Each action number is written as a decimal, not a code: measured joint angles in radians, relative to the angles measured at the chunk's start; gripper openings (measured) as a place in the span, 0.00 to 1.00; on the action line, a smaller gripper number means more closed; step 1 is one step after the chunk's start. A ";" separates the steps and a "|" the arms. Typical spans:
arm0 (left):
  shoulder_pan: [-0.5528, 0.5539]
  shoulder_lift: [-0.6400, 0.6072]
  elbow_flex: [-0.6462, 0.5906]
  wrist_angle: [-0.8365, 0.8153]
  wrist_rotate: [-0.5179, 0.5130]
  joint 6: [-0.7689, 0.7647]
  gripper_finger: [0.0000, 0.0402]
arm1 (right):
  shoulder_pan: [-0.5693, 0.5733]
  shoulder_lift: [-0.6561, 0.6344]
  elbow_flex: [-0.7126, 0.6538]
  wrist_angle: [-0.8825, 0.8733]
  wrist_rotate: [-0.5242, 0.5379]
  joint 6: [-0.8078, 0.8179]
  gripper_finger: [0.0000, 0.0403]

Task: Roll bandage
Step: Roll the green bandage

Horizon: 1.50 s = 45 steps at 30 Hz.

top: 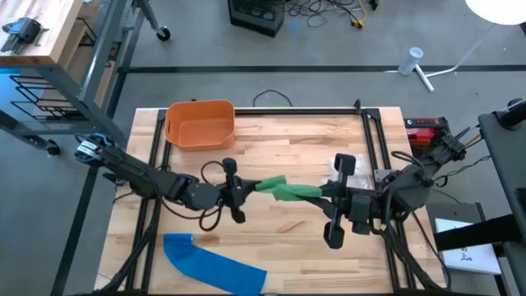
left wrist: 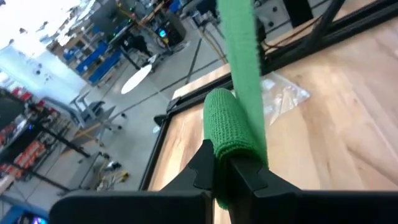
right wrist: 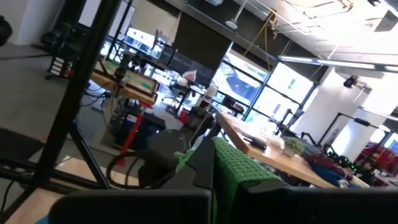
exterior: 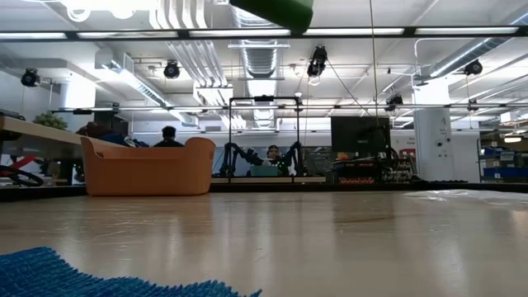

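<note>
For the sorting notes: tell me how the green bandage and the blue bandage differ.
The green bandage is held above the table, stretched between the left end effector and the right end effector; the blue bandage lies flat on the table, untouched. The green one is partly rolled at the left end effector; the blue is spread out. Both look like knitted fabric.

both arms reach in over mid-table, wrists facing each other. left gripper point(top: 246, 187) is clamped tight, fingers pointing toward the right arm. right gripper point(top: 322, 192) is pinched closed too, pointing back toward the left one, the two well apart.
</note>
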 joint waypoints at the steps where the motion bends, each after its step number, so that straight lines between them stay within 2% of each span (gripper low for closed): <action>1: 0.005 -0.008 0.000 -0.010 -0.001 -0.014 0.01 | 0.004 0.000 0.000 0.000 0.000 -0.004 0.00; 9: 0.003 -0.059 0.000 -0.035 0.011 -0.059 0.01 | 0.024 -0.005 0.002 0.003 0.009 -0.029 0.00; 15: -0.019 -0.065 -0.001 -0.043 0.282 -0.024 0.01 | 0.006 -0.006 0.003 0.006 0.116 -0.079 0.00; 23: -0.043 -0.060 -0.001 -0.039 0.316 -0.014 0.01 | -0.036 -0.007 0.004 0.007 0.129 -0.076 0.00; 28: -0.071 -0.060 -0.001 -0.013 0.410 0.030 0.01 | -0.080 -0.007 0.004 0.002 0.130 -0.066 0.00; 39: -0.168 -0.059 -0.001 0.093 0.443 0.149 0.01 | -0.196 -0.006 -0.037 -0.143 0.133 0.212 0.00; 45: -0.223 -0.059 0.047 0.100 0.443 0.160 0.01 | -0.245 -0.006 -0.128 -0.212 0.134 0.416 0.00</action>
